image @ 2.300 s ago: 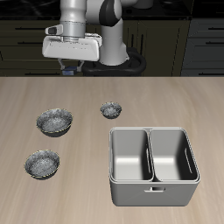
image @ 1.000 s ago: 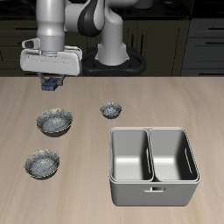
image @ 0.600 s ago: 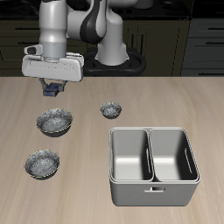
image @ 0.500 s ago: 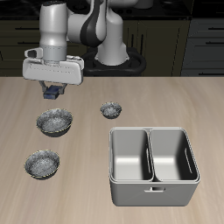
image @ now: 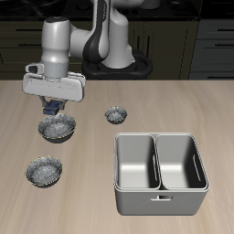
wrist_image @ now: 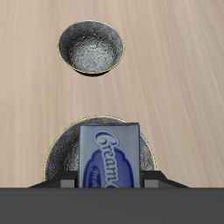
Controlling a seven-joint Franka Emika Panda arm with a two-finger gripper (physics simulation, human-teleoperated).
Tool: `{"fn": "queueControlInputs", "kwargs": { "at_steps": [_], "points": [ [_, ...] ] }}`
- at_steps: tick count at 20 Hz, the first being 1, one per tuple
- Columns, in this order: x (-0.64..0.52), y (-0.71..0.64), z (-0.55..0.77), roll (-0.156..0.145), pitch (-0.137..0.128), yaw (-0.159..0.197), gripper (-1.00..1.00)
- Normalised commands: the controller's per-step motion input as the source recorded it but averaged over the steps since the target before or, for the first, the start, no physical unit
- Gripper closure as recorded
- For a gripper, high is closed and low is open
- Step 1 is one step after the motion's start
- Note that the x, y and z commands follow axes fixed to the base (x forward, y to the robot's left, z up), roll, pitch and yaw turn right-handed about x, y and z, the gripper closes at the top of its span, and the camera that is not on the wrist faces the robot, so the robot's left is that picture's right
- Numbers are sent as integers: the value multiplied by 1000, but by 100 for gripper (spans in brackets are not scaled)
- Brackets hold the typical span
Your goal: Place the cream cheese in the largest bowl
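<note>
Exterior view, cream cheese [image: 55,109] lowered, nearer largest bowl [image: 57,129]

The cream cheese [wrist_image: 112,157] was dark blue with white lettering. The largest bowl [image: 57,129] was speckled grey-and-white, dark outside. The counter [image: 164,101] was pale wood-grain; the double bin [image: 160,172] plain grey.

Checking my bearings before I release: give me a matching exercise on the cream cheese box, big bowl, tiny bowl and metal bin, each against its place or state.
Things:
1. cream cheese box
2. big bowl
3. tiny bowl
4. metal bin

Places or states:
A. two compartments, nothing in either
B. held in the gripper
C. directly under the gripper
D. farthest back of the bowls

Pairs: 1-B; 2-C; 3-D; 4-A
</note>
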Motion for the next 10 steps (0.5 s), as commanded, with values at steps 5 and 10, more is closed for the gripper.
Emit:
{"fn": "queueControlInputs", "kwargs": {
  "at_steps": [5,10],
  "points": [
    [81,104,-312,-3,36,14,100],
    [97,-51,-261,-33,64,-25,-100]
  ]
}}
